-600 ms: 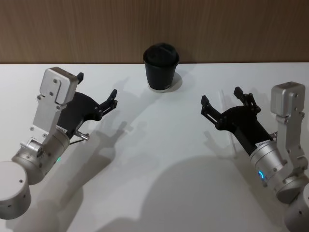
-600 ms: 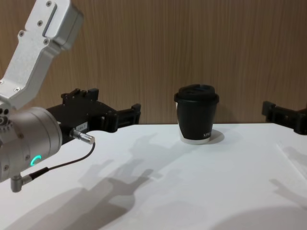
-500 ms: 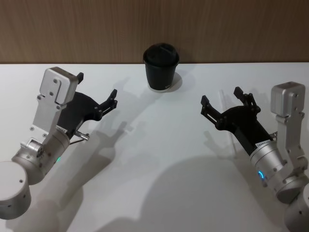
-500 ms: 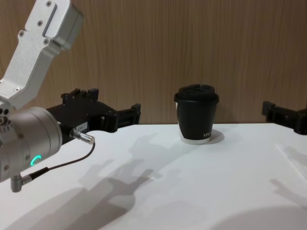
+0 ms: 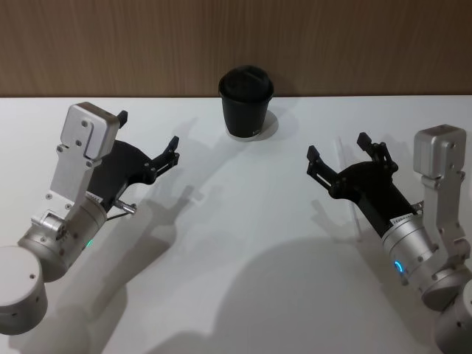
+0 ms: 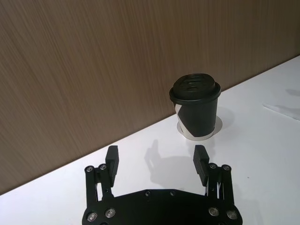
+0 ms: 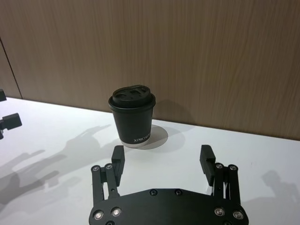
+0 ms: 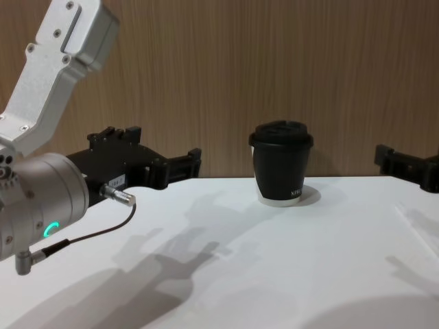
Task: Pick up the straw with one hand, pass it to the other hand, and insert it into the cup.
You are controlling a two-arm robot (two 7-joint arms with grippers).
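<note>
cup (image 7: pixel 132 119) print starts "xpron"; left gripper (image 5: pixel 147 129) and right gripper (image 5: pixel 337 145) gape.

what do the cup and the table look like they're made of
The cup looks like matte black paper, with a pale base rim and white print; its domed lid has a slight sheen, probably plastic. The table is smooth matte white, perhaps laminate.
</note>
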